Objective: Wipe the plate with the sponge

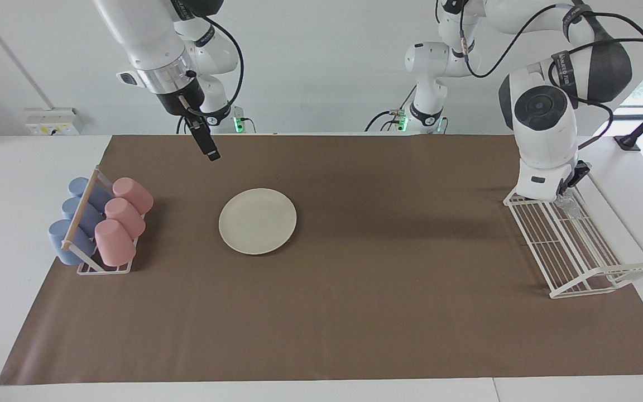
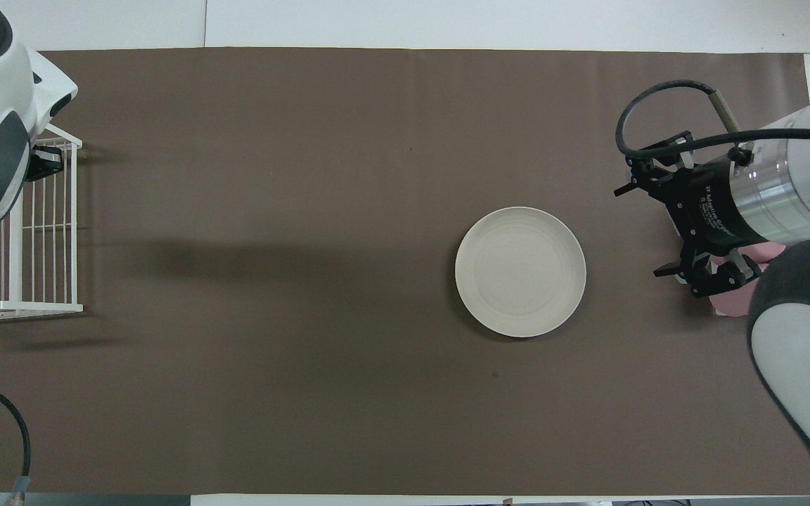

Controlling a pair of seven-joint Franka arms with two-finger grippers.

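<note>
The cream-white plate [image 1: 258,220] lies flat on the brown mat, toward the right arm's end of the table; it also shows in the overhead view [image 2: 520,271]. The shiny silvery sponge [image 1: 570,205] is in my left gripper, at the white wire rack [image 1: 578,251] at the left arm's end. My left gripper [image 1: 572,187] is down at the rack's end nearer the robots, right at the sponge; it holds the sponge. In the overhead view the left arm covers the sponge. My right gripper [image 1: 211,152] hangs open and empty in the air, over the mat beside the plate.
A rack of blue and pink cups [image 1: 101,223] stands at the right arm's end of the mat, beside the plate. The wire rack [image 2: 39,232] shows partly under the left arm in the overhead view. The brown mat [image 1: 388,312] covers most of the table.
</note>
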